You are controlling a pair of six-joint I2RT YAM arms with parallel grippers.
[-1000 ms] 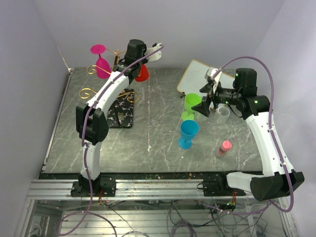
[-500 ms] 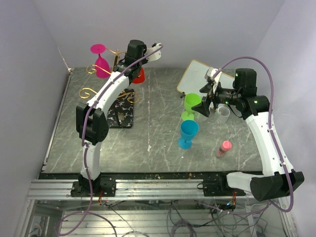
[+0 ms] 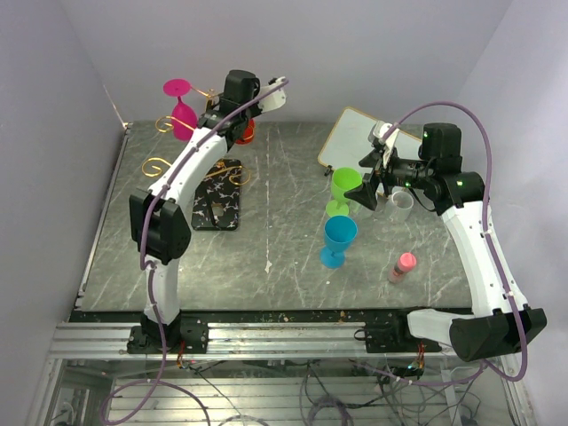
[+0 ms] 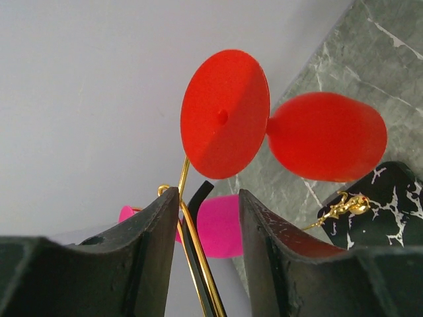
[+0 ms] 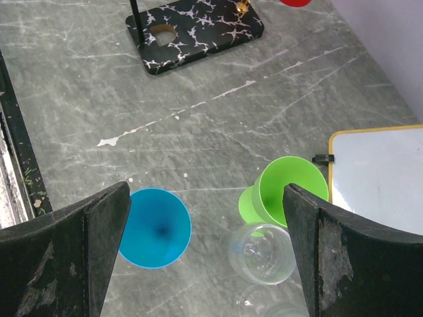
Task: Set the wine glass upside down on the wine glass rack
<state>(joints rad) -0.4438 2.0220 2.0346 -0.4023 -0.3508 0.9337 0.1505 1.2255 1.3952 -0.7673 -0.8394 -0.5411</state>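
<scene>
One arm (image 3: 188, 164) stretched back, left claw (image 4: 208, 198) parted near wine glass (image 4: 225, 112)

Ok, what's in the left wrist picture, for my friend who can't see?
A red wine glass hangs on the gold wine glass rack, its round foot facing us, just beyond the open left pincer. A pink glass shows behind it.

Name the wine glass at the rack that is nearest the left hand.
The red wine glass, directly before the left hand; the pink wine glass hangs farther off, toward the rack's left side.
</scene>
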